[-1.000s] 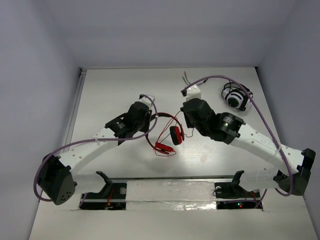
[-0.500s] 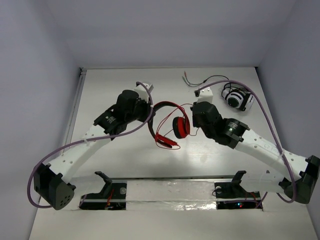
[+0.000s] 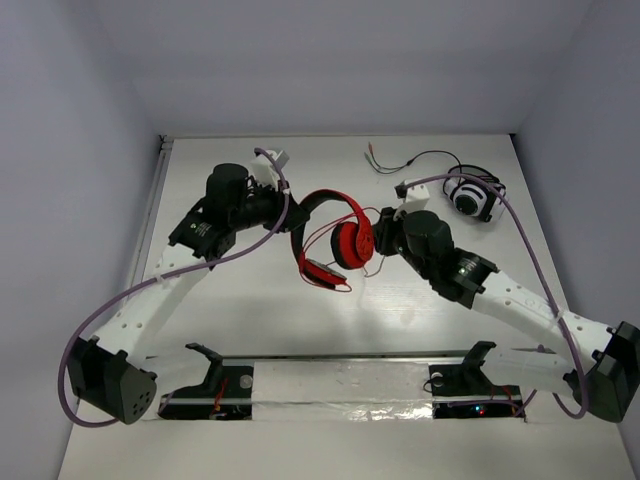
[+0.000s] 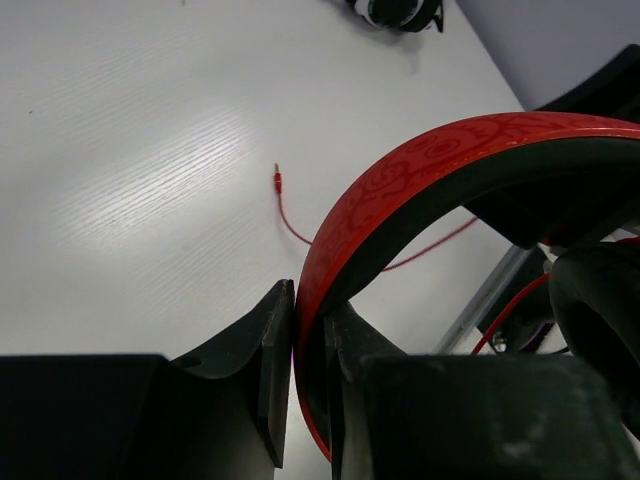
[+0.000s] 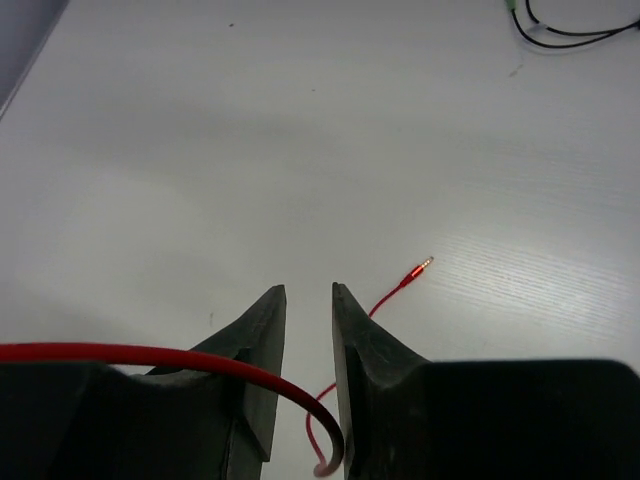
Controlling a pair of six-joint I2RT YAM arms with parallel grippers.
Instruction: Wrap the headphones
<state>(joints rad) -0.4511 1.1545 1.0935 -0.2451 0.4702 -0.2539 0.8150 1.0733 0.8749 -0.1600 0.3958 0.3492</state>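
The red headphones (image 3: pixel 345 243) hang above the table's middle, the headband (image 3: pixel 325 198) arching over a round ear cup. My left gripper (image 3: pixel 290 212) is shut on the headband's left end; in the left wrist view (image 4: pixel 310 340) the red-and-black band (image 4: pixel 420 170) is pinched between the jaws. My right gripper (image 3: pixel 382 238) is right of the ear cup. Its jaws (image 5: pixel 308 300) stand a narrow gap apart, and the thin red cable (image 5: pixel 200 358) loops over the left finger and down between them, not pinched. The cable's plug (image 5: pixel 420 267) hangs above the table.
White-and-black headphones (image 3: pixel 472 195) with a black cable (image 3: pixel 415 160) lie at the back right. The plug also shows in the left wrist view (image 4: pixel 278 180). A metal rail (image 3: pixel 340 360) runs along the near edge between the arm bases.
My left gripper has moved up, raising the headphones and turning the ear cup up. My right gripper has come down a little, with the cable now through its jaws.
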